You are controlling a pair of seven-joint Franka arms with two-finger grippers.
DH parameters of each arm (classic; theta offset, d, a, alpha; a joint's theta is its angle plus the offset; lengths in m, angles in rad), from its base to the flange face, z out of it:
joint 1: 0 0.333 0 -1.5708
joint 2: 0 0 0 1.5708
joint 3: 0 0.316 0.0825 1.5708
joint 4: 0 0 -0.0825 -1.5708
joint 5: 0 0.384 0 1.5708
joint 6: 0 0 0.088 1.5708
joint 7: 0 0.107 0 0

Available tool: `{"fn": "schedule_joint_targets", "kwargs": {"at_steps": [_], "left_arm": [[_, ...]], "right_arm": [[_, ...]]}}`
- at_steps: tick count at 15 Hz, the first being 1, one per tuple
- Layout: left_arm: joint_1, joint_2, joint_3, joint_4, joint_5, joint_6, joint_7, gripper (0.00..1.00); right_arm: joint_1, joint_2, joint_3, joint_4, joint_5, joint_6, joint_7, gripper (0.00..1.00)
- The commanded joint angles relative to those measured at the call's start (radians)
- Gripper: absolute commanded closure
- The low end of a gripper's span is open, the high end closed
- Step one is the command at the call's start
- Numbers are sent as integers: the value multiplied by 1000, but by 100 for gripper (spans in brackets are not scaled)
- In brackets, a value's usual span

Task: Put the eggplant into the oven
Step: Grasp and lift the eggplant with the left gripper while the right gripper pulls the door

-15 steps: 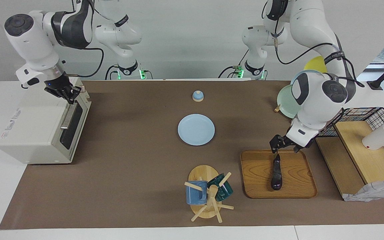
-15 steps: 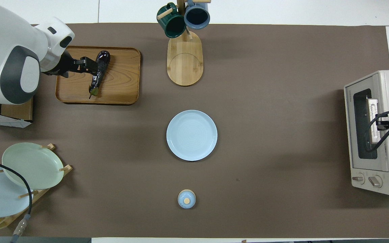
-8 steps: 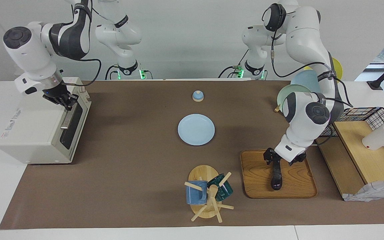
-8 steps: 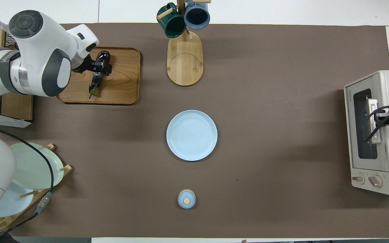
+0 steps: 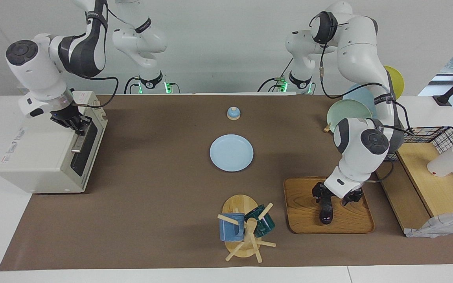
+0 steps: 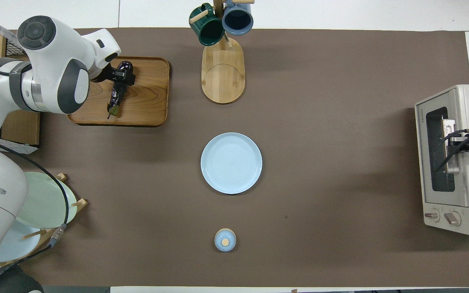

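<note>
The dark purple eggplant (image 5: 326,211) (image 6: 116,92) lies lengthwise on a wooden tray (image 5: 301,208) (image 6: 147,106) at the left arm's end of the table. My left gripper (image 5: 332,196) (image 6: 121,77) is low over the eggplant's middle, open, one finger on each side of it. The cream-white oven (image 5: 41,157) (image 6: 462,122) stands at the right arm's end with its dark glass door (image 5: 83,151) closed. My right gripper (image 5: 78,125) (image 6: 453,140) is shut, its tips at the upper end of the door's metal bar handle (image 5: 78,140). I cannot tell whether they touch it.
A light blue plate (image 5: 231,152) lies mid-table, with a small blue lid (image 5: 233,113) nearer the robots. A mug tree (image 5: 246,230) with two mugs stands beside the tray. A plate rack (image 5: 348,112), a wire basket (image 5: 431,135) and a wooden shelf (image 5: 427,181) crowd the left arm's end.
My left gripper came down and slid along the eggplant toward its thick end. My right gripper sank a little at the oven's door handle.
</note>
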Motion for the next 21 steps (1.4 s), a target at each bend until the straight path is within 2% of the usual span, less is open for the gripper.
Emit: {"fn": "schedule_joint_targets", "kwargs": {"at_steps": [1, 4, 7, 9, 11, 13, 16, 17, 21], "left_arm": [[10, 17, 1, 1, 27, 33, 46, 0], [7, 22, 1, -28, 23, 65, 63, 0], [7, 17, 1, -51, 18, 93, 63, 0], [7, 11, 1, -79, 16, 119, 63, 4], [7, 8, 1, -103, 16, 139, 63, 17], [5, 0, -1, -115, 10, 147, 61, 37], [7, -2, -1, -100, -5, 113, 60, 89], [4, 0, 1, -74, -31, 83, 60, 100], [-6, -29, 2, -43, -79, 3, 43, 100]], "right_arm": [[2, 8, 11, -78, 31, 79, 21, 100], [59, 16, 11, -169, 56, 221, 52, 100], [73, 73, 11, -186, 62, 273, 55, 100], [80, 84, 13, -202, 88, 338, 52, 100], [95, 100, 11, -215, 89, 375, 55, 100], [100, 137, 13, -242, 89, 462, 55, 100], [100, 182, 13, -253, 92, 514, 55, 100], [99, 192, 13, -253, 92, 516, 55, 100], [112, 217, 17, -252, 150, 534, 82, 100]]}}
